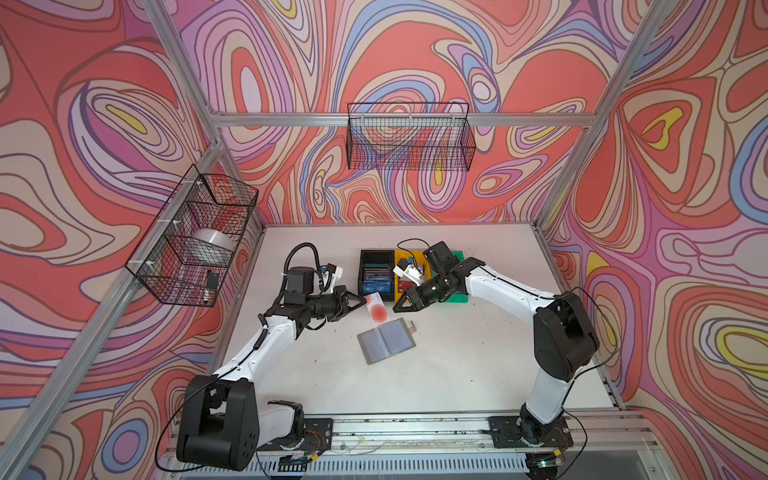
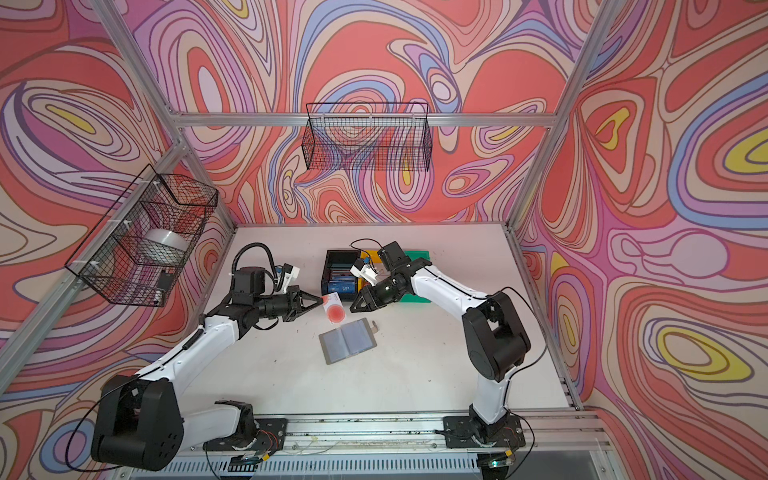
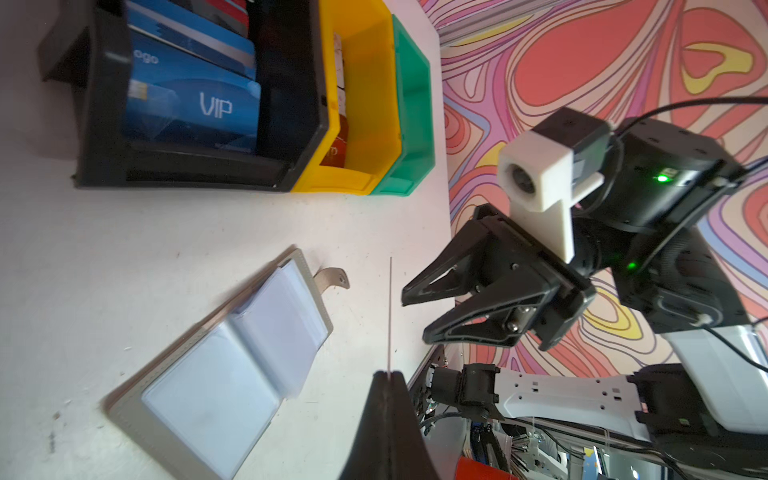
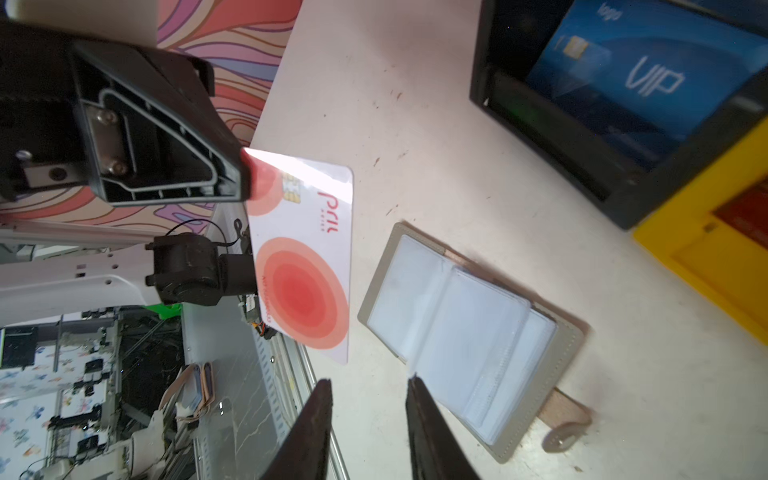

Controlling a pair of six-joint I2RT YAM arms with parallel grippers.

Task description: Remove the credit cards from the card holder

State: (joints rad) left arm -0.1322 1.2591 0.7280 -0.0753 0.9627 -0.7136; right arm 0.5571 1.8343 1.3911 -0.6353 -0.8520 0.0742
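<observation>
The pale card with red circles is clear of the card holder and hangs in the air, pinched by one short end in the left pincer, whose jaws are closed on it. From that grip the card reaches out toward the right pincer. In the left wrist view it shows only edge-on, as a thin line rising from the left pincer's tips.

The right pincer faces the left one from just across the card. Its jaws stand apart with nothing between them, and its tips sit near the card's free end without touching it.

The card holder lies opened flat on the bench, clear sleeves up, below the gap between the two pincers and a little toward the arms' bases. Its closing tab sticks out on the right pincer's side.

Beyond both pincers stand three bins in a row, touching: a black bin holding a blue card marked VIP among others, a yellow bin with a red card in it, and a green bin partly under the right arm in both top views.
</observation>
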